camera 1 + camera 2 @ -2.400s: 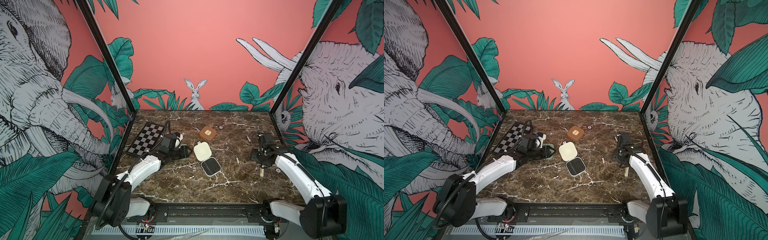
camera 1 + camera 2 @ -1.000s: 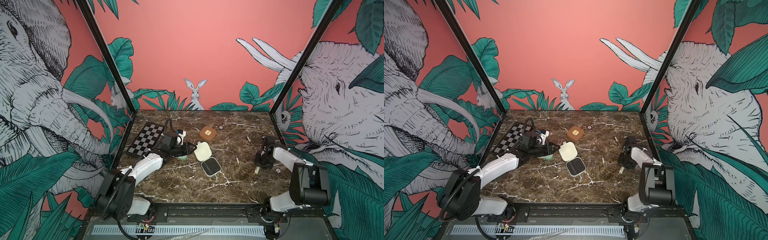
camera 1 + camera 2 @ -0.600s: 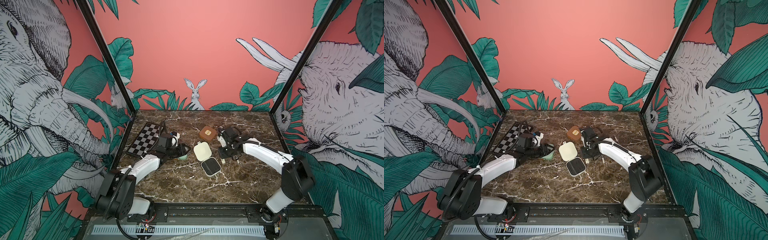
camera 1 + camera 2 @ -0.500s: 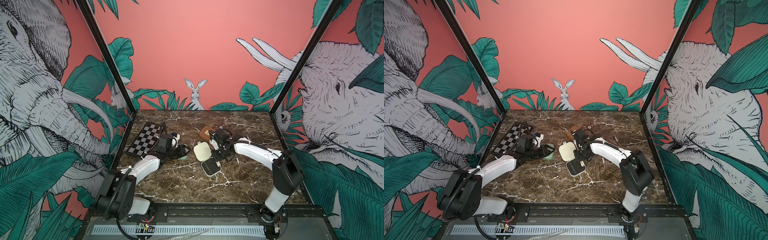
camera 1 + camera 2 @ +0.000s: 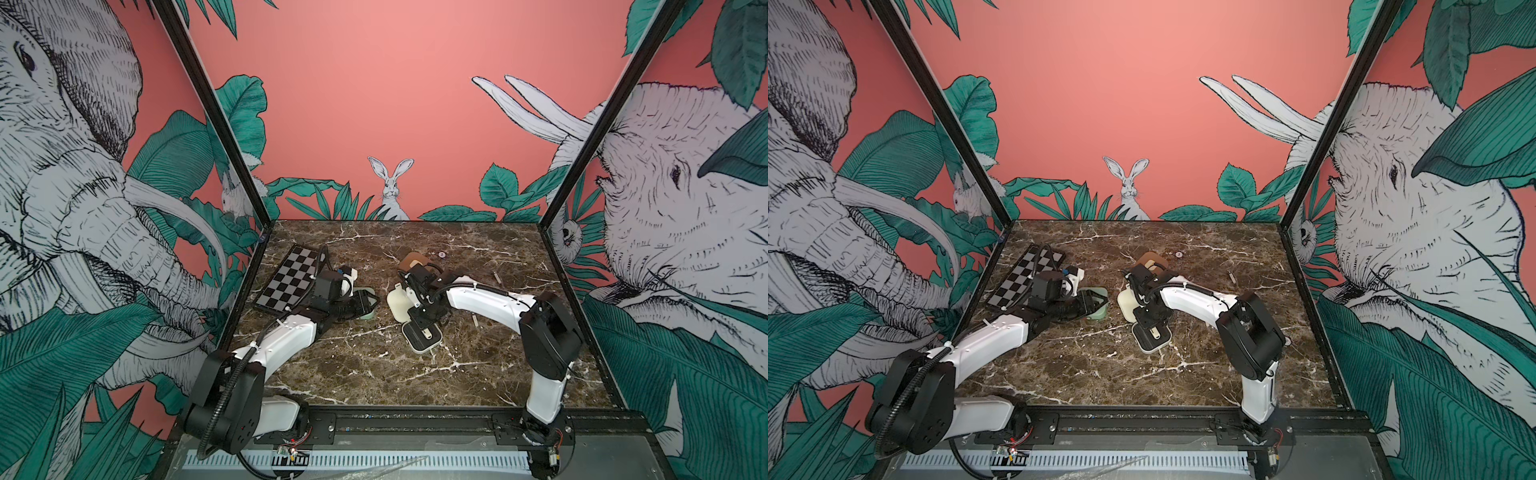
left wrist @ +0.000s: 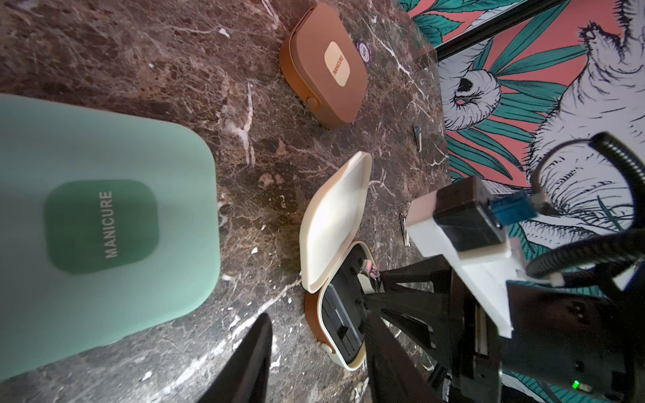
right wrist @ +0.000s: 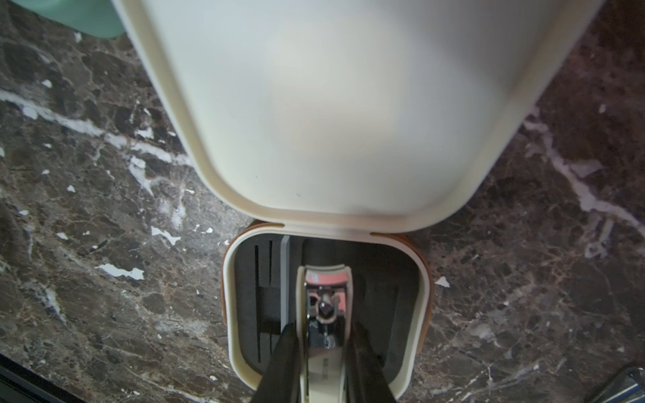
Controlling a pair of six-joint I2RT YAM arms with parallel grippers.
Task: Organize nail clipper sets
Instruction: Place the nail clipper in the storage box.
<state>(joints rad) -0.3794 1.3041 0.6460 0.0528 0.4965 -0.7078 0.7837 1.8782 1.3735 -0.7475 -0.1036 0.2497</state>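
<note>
Seating the cream clipper [image 7: 324, 303] in the cream case [image 7: 230, 314] is the step in hand, as I read it. The right gripper [image 7: 323, 352] is clamped on the clipper's sides near the handle end. The cutting head points at the hinge and the body sits over the middle of the black insert [image 7: 265, 300]. Can't tell from any view whether it's touching the insert or hanging just above. The lid [image 7: 331, 104] is swung open, away from the gripper, so access is free.

The left gripper [image 5: 365, 302] sits at the mint green case [image 6: 104, 209]. Its fingers are apart with bare marble between them in the left wrist view, gripping nothing. That case is shut. So is the brown case [image 6: 324, 66] at the back, just behind the right wrist.

Next move, my guess:
- line the clipper up lengthwise with the wide centre recess
- press down until flush
- let go and lift straight out, so the fingers don't drag it back up or clip the lid

Can't tell whether the narrow slots beside the recess are filled. One slim tool [image 5: 497, 276] lies out on the right arm's side of the marble table [image 5: 374, 374]. Another loose tool [image 5: 475, 320] lies nearer the cream case. Those probably go in next, matched by colour, then lid down. The checkerboard [image 5: 291, 278] isn't part of it.
</note>
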